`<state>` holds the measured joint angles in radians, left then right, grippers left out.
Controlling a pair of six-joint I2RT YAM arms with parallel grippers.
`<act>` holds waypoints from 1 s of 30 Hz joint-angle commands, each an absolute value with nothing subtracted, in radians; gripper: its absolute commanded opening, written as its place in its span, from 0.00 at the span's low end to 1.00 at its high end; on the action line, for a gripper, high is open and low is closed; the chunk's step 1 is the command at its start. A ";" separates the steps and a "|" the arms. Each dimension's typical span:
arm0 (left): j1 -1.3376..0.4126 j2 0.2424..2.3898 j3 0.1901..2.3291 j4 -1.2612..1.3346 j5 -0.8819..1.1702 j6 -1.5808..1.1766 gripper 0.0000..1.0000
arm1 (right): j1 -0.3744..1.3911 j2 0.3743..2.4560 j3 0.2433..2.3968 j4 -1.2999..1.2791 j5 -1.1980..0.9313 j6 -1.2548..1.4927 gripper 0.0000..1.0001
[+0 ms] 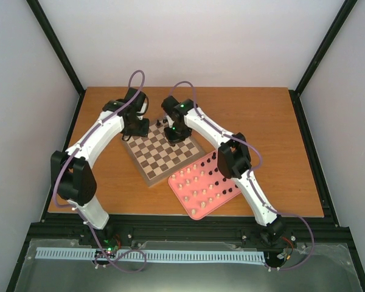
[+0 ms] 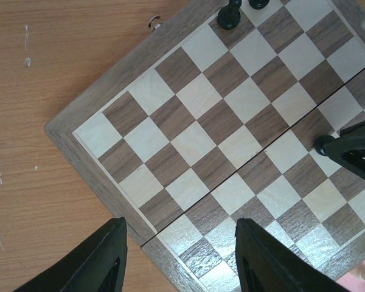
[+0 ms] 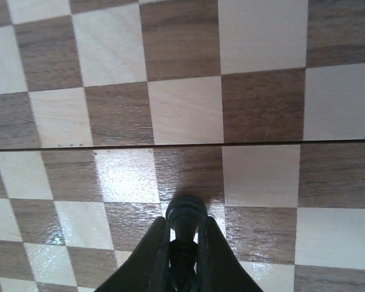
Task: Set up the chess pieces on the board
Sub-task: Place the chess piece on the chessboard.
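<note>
This looks like a robot lab: plain white walls [image 1: 201, 42], black frame bars [image 1: 56, 45], arms [image 1: 103, 131] bolted by a table [image 1: 261, 109].

Brown-and-cream checked board [image 2: 194, 140], black piece [image 3: 185, 214]

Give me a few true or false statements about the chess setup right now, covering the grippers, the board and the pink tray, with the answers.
1. The right gripper is shut on a dark chess piece. True.
2. The left gripper is clamped on a cream piece. False: its jaws stand apart with nothing between them.
3. Every square of the board is filled. False: nearly all the squares in view are bare; two dark pieces stand at one edge.
4. The pink tray beside the board holds more pieces. True.
</note>
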<state>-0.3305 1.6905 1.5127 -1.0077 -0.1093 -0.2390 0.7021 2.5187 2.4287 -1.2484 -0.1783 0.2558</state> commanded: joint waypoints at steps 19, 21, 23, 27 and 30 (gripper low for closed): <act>-0.321 1.633 1.521 -0.996 -0.102 -0.242 0.51 | 0.712 2.456 2.467 -1.250 -0.171 0.235 0.50; -0.322 1.631 1.528 -1.000 -0.088 -0.244 0.51 | 0.710 2.424 2.466 -1.244 -0.150 0.235 0.53; -0.321 1.631 1.530 -0.995 -0.064 -0.243 0.53 | 0.700 2.390 2.463 -1.235 -0.142 0.236 0.54; -0.321 1.641 1.538 -0.980 -0.007 -0.244 0.72 | 0.656 2.314 2.425 -1.220 -0.146 0.255 0.55; -0.330 1.646 1.534 -0.947 0.049 -0.242 0.69 | 0.604 2.244 2.344 -1.210 -0.128 0.268 0.55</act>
